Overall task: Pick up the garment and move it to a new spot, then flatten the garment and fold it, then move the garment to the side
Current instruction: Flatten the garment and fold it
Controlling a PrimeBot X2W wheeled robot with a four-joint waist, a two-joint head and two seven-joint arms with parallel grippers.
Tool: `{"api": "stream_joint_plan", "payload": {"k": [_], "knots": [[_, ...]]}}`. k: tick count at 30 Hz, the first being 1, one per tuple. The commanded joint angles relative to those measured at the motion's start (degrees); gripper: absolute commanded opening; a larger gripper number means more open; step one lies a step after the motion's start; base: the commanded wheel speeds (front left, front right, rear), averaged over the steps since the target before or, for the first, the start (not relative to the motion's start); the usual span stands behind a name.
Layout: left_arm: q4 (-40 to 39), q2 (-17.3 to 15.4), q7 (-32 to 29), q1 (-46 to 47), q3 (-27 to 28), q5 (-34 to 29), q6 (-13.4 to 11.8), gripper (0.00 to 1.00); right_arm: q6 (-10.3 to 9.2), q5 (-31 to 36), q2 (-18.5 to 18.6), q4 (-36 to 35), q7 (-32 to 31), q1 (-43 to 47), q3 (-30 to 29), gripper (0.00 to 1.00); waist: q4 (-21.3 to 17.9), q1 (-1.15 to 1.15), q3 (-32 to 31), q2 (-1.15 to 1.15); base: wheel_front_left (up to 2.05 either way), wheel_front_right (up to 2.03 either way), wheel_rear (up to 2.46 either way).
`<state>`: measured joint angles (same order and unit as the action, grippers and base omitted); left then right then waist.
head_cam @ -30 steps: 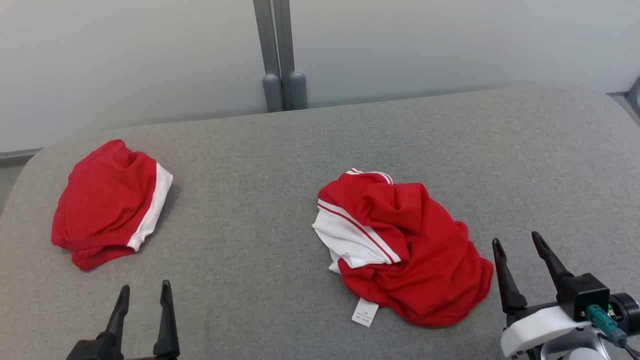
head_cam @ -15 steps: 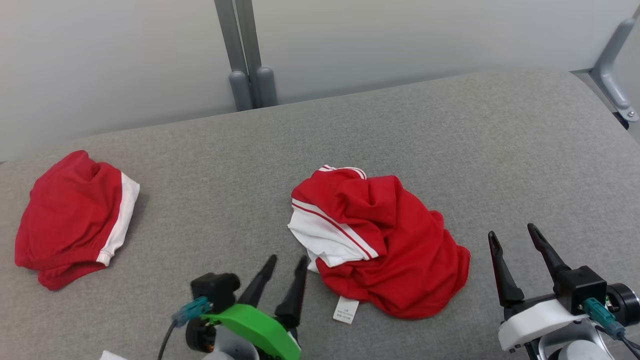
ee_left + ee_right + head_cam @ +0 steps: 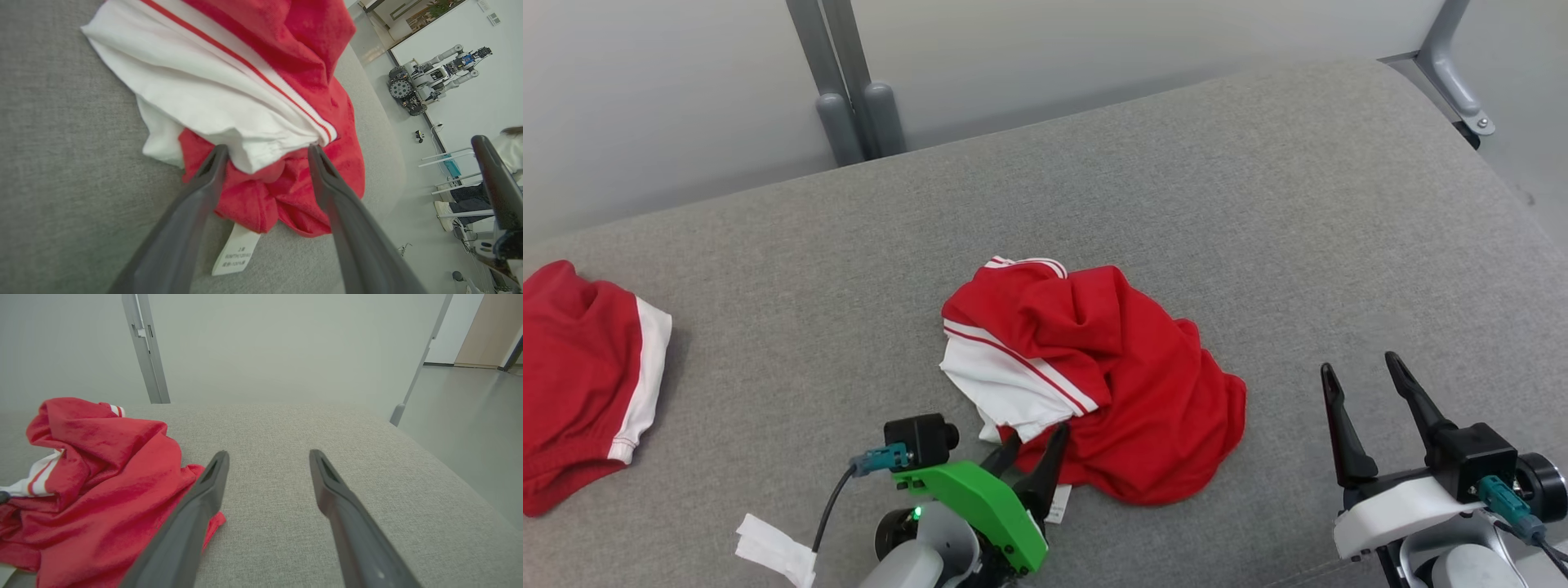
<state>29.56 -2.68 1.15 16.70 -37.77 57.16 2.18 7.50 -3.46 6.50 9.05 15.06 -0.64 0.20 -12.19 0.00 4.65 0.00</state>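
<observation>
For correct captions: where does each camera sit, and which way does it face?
Head view: on the head, facing forward and down at the grey surface, the garment and a second garment; left fingers and right fingers show below.
Left wrist view: on that wrist, looking along the open left fingers at the garment's white fold.
Right wrist view: on that wrist, looking along the open right fingers across the surface to a wall.
Shared: all show the garment.

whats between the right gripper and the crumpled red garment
Nothing but a bare stretch of grey surface lies between the right gripper and the garment, as the head view shows.
</observation>
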Motion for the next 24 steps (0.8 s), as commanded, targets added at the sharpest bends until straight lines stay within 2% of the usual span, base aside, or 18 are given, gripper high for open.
{"api": "stream_joint_plan", "payload": {"k": [1,12,13,14,16,22,24], "knots": [[0.5,-0.3,-0.2,0.6,-0.9,0.5,0.9,1.00,-0.02,-0.5,-0.2,0.1,0.2,-0.4,-0.5,1.00,-0.5,0.00,0.4,0.00,0.00,0.00,0.00],[5.9,-0.5,-0.4,0.9,-6.6,-2.2,3.4,1.00,-0.02,-0.5,-0.6,0.2,0.2,-1.1,-0.9,1.00,0.2,0.00,1.1,0.00,0.00,0.00,0.00],[6.3,-0.5,0.1,1.3,-6.7,-2.2,3.4,0.87,-0.02,-0.4,-0.6,0.2,0.2,-1.1,-0.9,1.00,0.3,0.00,1.2,0.00,0.00,0.00,0.00],[7.0,-0.5,0.7,1.9,-6.6,-2.3,3.4,0.50,-0.02,-0.4,-0.6,0.2,0.2,-1.1,-0.9,1.00,0.4,0.00,1.2,0.00,0.00,0.00,0.00],[8.1,-0.5,1.9,2.7,-6.7,-2.4,3.6,0.00,-0.02,-0.4,-0.6,0.2,0.2,-1.2,-1.1,1.00,0.6,0.00,1.2,0.00,0.00,0.00,0.00],[10.9,-0.4,4.7,5.0,-7.6,-2.6,3.9,0.00,-0.02,-0.3,-0.5,0.5,0.2,-0.6,-1.2,1.00,1.3,0.00,0.6,0.00,0.00,0.00,0.00],[10.4,-0.8,6.6,5.2,-6.0,-1.6,3.5,0.00,-0.02,-0.2,-0.6,0.5,0.2,-0.2,-1.1,1.00,1.5,0.00,0.2,0.00,0.00,0.00,0.00]]}}
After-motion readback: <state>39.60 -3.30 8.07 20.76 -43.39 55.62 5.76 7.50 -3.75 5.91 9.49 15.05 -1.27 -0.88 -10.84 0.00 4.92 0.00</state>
